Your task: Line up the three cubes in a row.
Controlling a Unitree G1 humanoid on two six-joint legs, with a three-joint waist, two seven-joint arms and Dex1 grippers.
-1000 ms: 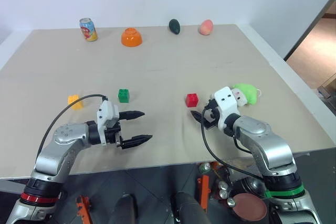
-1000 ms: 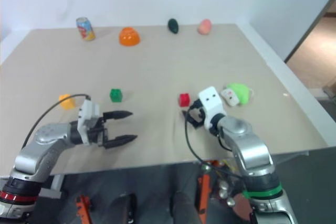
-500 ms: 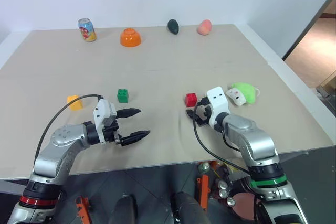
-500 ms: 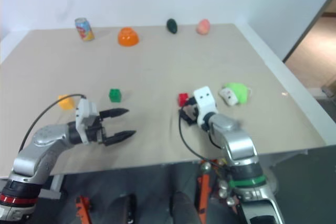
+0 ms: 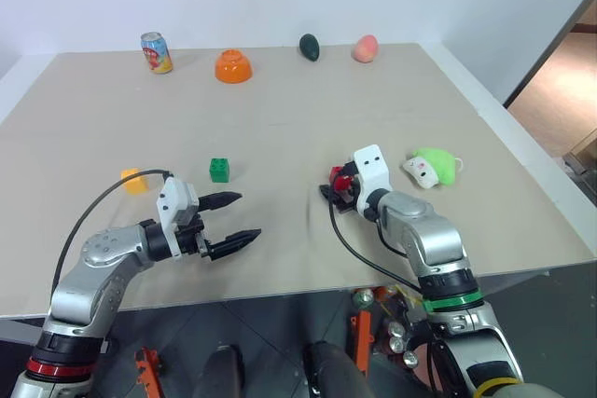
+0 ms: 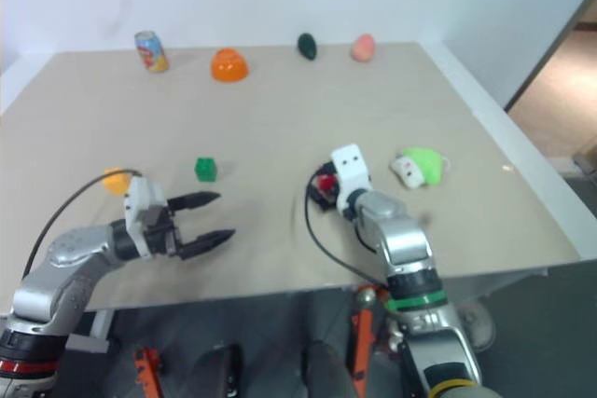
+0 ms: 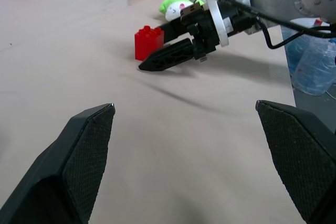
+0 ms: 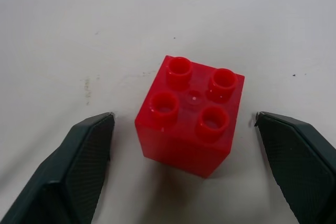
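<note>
Worktop (image 5: 280, 118): your R claw (image 8: 184, 129) open, straddling red cube (image 8: 190, 121) for pickup; L claw (image 5: 231, 219) open, empty, idle.

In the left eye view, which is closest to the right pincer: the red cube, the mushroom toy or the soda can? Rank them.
1. Red cube, right at the right pincer.
2. Mushroom toy, on its outer side.
3. Soda can, far-left corner.

Silver arms, black cables
</note>
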